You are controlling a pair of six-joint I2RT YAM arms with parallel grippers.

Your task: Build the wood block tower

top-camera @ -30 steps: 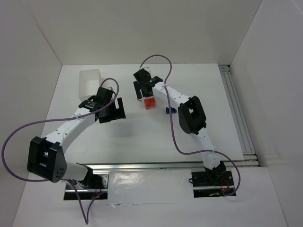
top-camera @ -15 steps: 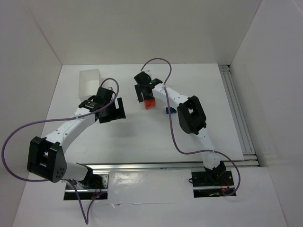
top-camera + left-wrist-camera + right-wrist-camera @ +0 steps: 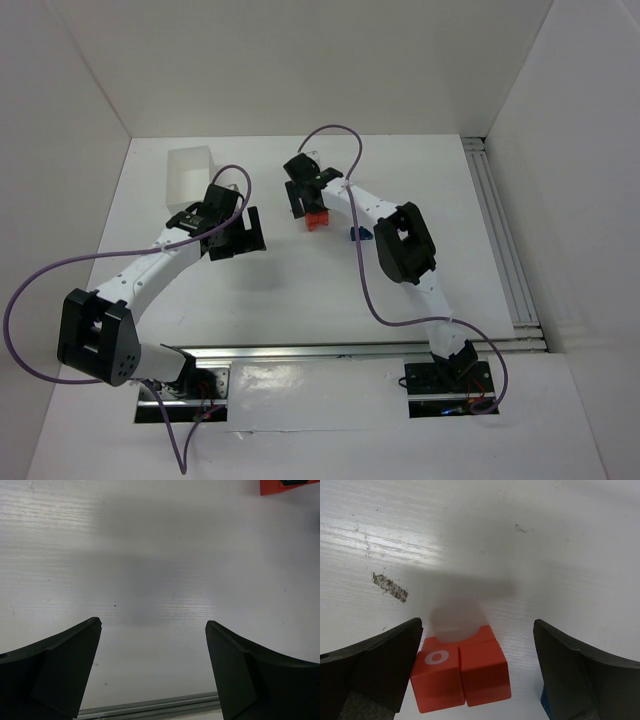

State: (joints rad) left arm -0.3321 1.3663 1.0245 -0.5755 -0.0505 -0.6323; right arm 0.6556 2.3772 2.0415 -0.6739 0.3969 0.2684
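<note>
Well, my left gripper (image 3: 153,624) hangs wide open over the bare table (image 3: 150,555) and holds nothing. A bit farther out, the blue block (image 3: 358,234) sits on the table. Near it sit the red blocks (image 3: 462,672), side by side and touching, and one has a white ring on top. My right gripper (image 3: 477,624) is open over them, with a finger on each side. Far off to the left stands the white box (image 3: 190,172).

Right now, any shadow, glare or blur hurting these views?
Right wrist: soft grey shadow on the table just beyond the red-orange blocks, which are sharp. Left wrist: broad diffuse shadow mid-frame, no hard glare. Top external: even light; the blue block is too small for detail.
</note>
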